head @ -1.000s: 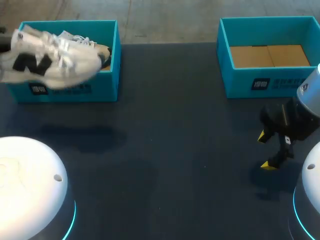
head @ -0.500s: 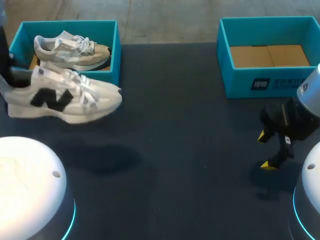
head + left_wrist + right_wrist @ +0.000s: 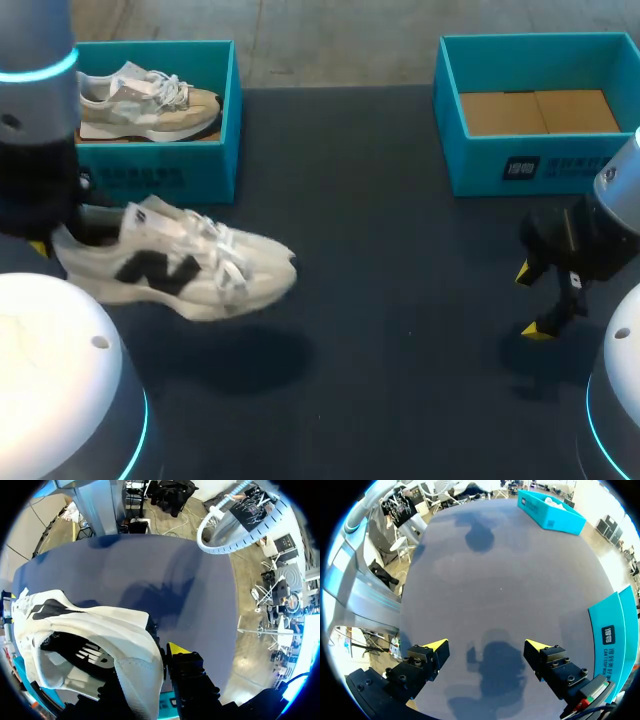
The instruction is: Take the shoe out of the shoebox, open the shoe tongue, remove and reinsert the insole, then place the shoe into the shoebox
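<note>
Presently our left gripper [image 3: 152, 662] clamps the shoe [image 3: 180, 268], just near of the shoebox [image 3: 180, 178]; our right gripper [image 3: 486, 645] gapes over open table [image 3: 400, 260].

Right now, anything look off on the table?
Nothing stands out. The white sneaker hangs above the table in the left hand, gripped at the heel. A second sneaker lies in the left shoebox; the right shoebox is empty. No spills or damage visible.
</note>
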